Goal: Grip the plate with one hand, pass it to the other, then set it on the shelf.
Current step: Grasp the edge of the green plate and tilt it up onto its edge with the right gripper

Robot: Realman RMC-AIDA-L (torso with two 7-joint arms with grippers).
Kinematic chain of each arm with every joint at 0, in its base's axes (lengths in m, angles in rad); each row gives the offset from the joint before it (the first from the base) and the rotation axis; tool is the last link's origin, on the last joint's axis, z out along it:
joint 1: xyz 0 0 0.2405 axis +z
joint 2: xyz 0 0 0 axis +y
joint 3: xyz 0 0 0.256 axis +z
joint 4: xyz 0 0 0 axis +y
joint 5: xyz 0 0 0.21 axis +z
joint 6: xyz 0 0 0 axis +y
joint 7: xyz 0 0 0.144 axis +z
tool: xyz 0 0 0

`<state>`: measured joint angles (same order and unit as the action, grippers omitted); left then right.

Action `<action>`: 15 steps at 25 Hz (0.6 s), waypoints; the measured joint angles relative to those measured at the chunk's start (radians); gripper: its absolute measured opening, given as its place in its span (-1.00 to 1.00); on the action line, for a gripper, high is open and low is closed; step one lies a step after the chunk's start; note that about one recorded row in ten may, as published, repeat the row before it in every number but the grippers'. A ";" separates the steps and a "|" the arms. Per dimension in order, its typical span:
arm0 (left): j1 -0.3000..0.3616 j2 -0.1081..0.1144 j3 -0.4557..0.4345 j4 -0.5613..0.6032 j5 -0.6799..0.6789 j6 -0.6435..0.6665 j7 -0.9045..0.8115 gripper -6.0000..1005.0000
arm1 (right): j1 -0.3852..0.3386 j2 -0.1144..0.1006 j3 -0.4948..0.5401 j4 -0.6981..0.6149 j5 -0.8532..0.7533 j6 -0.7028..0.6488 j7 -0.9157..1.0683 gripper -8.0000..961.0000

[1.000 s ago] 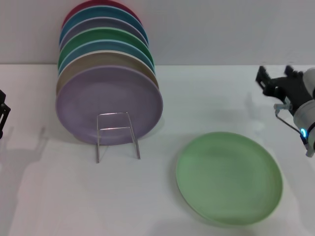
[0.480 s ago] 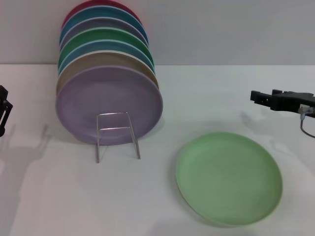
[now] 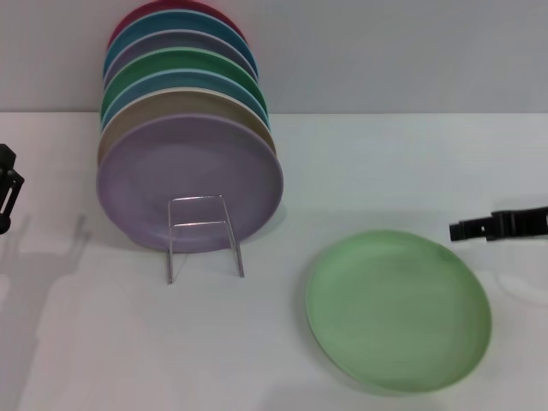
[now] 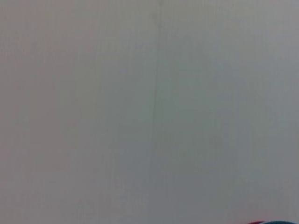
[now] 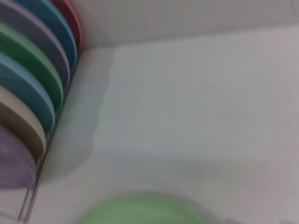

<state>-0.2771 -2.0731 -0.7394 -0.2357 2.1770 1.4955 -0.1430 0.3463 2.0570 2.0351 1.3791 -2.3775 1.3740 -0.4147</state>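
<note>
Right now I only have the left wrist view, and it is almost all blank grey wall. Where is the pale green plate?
Observer: The plate lies flat on the white table, to the right of the shelf, with nothing gripping it.
Operator: Which hand is nearer to it?
Observer: The right hand, which is by the plate's far right rim in the head view. The left hand is at that view's far left edge, beyond the shelf.
</note>
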 joint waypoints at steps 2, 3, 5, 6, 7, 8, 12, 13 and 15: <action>0.000 0.001 -0.003 -0.001 -0.002 0.000 -0.003 0.58 | 0.018 -0.003 0.022 -0.011 -0.020 0.050 0.014 0.36; 0.000 0.001 -0.004 -0.002 -0.002 0.000 -0.005 0.58 | 0.029 -0.004 0.034 -0.020 -0.031 0.073 0.020 0.36; 0.000 0.001 -0.005 -0.002 -0.002 0.000 -0.007 0.58 | 0.049 -0.005 0.052 -0.043 -0.059 0.104 0.030 0.36; -0.001 0.001 -0.005 -0.002 -0.002 0.000 -0.007 0.58 | 0.059 -0.006 0.058 -0.058 -0.077 0.114 0.033 0.36; -0.001 0.001 -0.005 -0.001 -0.002 0.000 -0.007 0.58 | 0.069 -0.007 0.062 -0.076 -0.092 0.120 0.035 0.36; -0.001 0.001 -0.005 0.000 -0.002 0.000 -0.006 0.58 | 0.078 -0.007 0.064 -0.092 -0.103 0.123 0.036 0.36; -0.002 0.001 -0.006 0.000 -0.002 0.000 -0.006 0.58 | 0.100 -0.013 0.065 -0.155 -0.118 0.119 0.034 0.35; -0.002 0.001 -0.006 0.000 -0.002 0.000 -0.006 0.57 | 0.105 -0.014 0.065 -0.169 -0.119 0.115 0.032 0.35; -0.002 0.001 -0.006 0.001 -0.002 0.000 -0.007 0.57 | 0.114 -0.015 0.065 -0.193 -0.120 0.107 0.026 0.34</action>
<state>-0.2792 -2.0723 -0.7455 -0.2351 2.1748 1.4955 -0.1503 0.4600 2.0422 2.1003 1.1858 -2.4974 1.4806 -0.3890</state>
